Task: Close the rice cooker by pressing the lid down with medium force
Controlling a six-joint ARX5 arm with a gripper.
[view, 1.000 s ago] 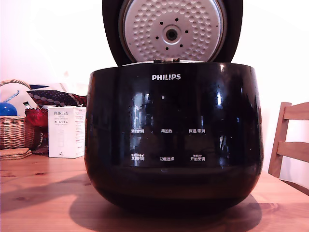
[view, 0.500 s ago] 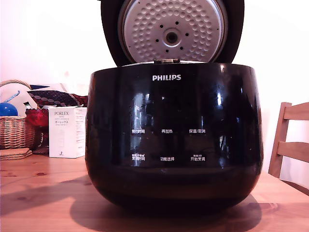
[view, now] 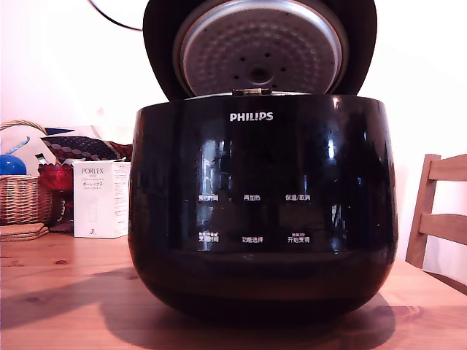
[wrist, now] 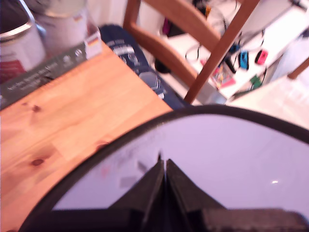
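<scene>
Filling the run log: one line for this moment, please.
stage: lid closing | lid: tipped forward, unlatched | hand: fingers together, against lid's outer face | rice cooker: upright on table

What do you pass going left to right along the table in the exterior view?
Wicker basket → white PORLEX box → black Philips rice cooker → wooden chair.

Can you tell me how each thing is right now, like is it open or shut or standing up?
rice cooker: open, standing upright on the wooden table
lid: raised, tipped forward, dimpled underside showing
gripper: fingers shut together, against the lid's glossy outer side
white box: upright, closed
wicker basket: upright, holding a blue ball
wooden chair: upright beside the table
</scene>
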